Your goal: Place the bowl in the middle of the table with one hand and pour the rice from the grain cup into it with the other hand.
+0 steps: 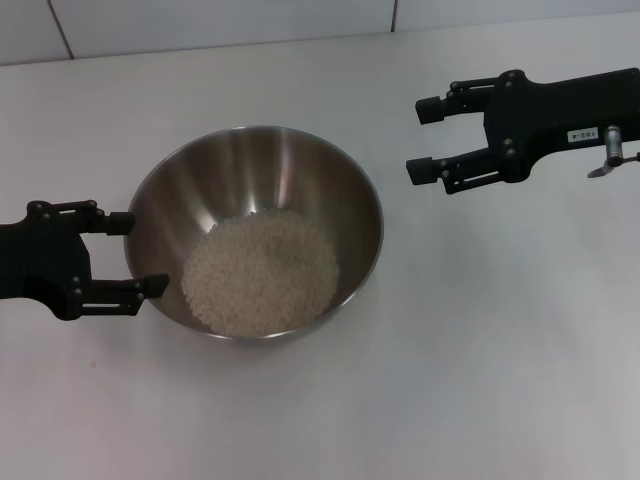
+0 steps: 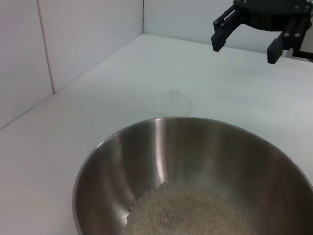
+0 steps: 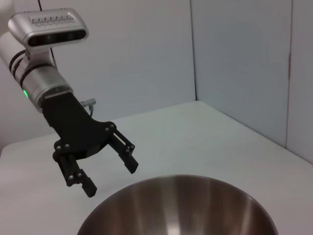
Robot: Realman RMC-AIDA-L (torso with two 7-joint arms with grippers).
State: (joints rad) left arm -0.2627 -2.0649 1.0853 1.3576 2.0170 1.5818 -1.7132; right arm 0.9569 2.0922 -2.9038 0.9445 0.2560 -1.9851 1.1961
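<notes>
bowl [image 1: 256,232] beside left end effector [image 1: 136,254]

Bare white-walled lab table [image 1: 480,380]

The bowl [image 1: 258,160] is brushed steel, shiny inside, with soft streaks of light running down its wall. The rice [image 1: 260,274] in it looks matt and grainy, off-white. The tabletop [image 1: 480,350] is smooth plain white with a faint sheen. A faint patch on the tabletop beyond the bowl barely shows. Both grippers, left [image 1: 130,254] and right [image 1: 424,139], are matt black.
</notes>
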